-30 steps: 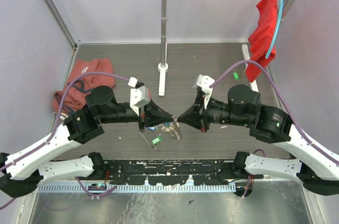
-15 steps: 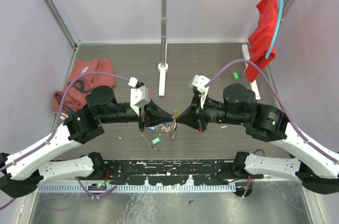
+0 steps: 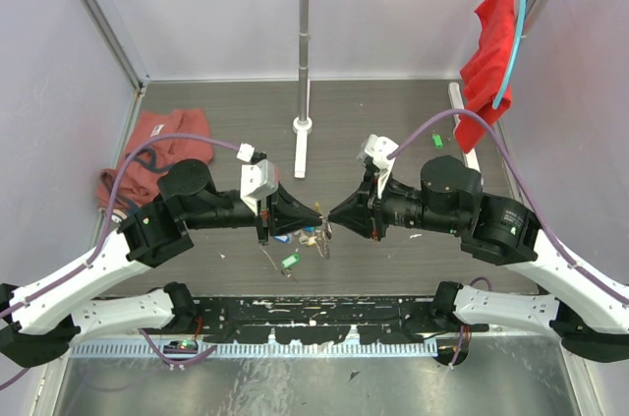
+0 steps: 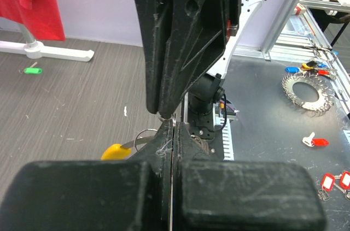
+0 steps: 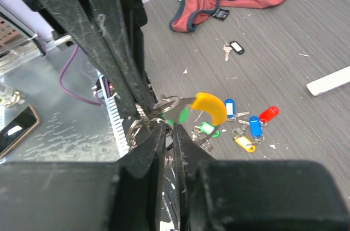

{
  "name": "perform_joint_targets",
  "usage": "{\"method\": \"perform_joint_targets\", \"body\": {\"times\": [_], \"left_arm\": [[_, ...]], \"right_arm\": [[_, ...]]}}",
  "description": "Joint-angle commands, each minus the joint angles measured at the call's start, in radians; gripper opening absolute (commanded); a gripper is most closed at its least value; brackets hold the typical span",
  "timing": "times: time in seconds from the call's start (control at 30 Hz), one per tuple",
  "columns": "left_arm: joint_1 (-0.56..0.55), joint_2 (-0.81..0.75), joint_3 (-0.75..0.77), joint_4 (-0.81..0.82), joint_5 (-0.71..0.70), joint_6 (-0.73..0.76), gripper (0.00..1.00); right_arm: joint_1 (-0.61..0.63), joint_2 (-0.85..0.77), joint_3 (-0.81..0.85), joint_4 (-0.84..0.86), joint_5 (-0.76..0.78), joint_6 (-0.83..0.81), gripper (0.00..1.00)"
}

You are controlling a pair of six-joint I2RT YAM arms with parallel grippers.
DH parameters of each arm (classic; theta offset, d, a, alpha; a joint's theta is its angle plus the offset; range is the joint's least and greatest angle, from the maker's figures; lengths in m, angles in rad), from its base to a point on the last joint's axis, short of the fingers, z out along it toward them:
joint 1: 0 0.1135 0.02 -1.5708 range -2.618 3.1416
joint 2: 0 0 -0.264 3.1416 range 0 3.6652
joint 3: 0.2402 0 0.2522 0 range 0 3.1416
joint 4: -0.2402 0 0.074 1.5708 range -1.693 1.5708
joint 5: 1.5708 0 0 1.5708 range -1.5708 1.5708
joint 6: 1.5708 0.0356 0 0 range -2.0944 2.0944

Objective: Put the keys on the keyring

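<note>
Silvery wire of the keyring (image 5: 210,105), with its yellow curved section, hangs just under the two meeting tips. The left gripper (image 3: 314,209) is clamped tight on that wire. The right gripper (image 3: 331,216) stands a narrow slit apart, with a loop at its tips. Tagged keys (image 5: 252,128) cluster just beside the yellow section. A black-tagged key (image 5: 235,47) lies well apart on the table (image 5: 306,34).

Left arm (image 3: 98,273) and right arm (image 3: 570,283): white lower shells, black round joints above. Left gripper (image 3: 314,210), right gripper (image 3: 331,214): black wedge shapes, plastic scuffed and scratched. White camera block (image 3: 259,180) on each wrist. Purple cable (image 3: 147,152) loops off each.
</note>
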Motion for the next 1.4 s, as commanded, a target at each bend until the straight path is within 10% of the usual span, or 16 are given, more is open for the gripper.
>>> {"method": "perform_joint_targets", "body": {"times": [0.0, 1.37], "left_arm": [[-0.002, -0.024, 0.001, 0.069, 0.022, -0.003, 0.00], [-0.003, -0.075, -0.174, 0.494, -0.066, -0.266, 0.00]], "right_arm": [[0.000, -0.027, 0.016, 0.043, 0.069, -0.010, 0.20], [0.000, -0.103, -0.125, 0.190, -0.103, -0.163, 0.45]]}}
